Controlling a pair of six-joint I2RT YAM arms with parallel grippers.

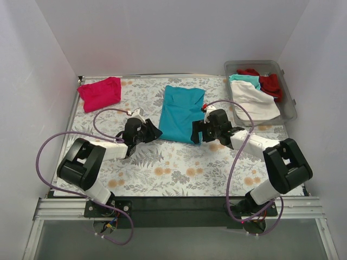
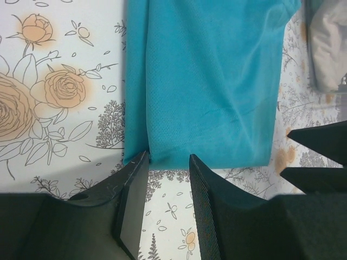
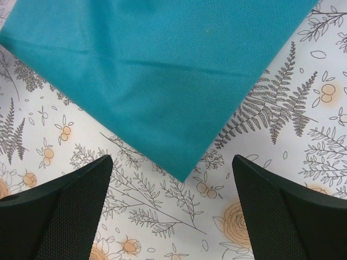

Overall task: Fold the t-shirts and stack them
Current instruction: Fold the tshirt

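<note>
Left hand (image 2: 168, 158), right hand (image 3: 172, 161) (both parted) flank teal t-shirt (image 1: 181, 111).

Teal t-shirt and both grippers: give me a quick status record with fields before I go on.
teal cotton t-shirt: lies as a narrow rectangle at the table's centre
left gripper: jaws partly open at the shirt's near hem, by its left corner, nothing clamped
right gripper: jaws wide open over the near right corner, holding nothing
magenta-pink folded t-shirt: far left, apart from the teal one
clear plastic bin: far right, holds a red shirt, a white shirt and a teal piece
</note>
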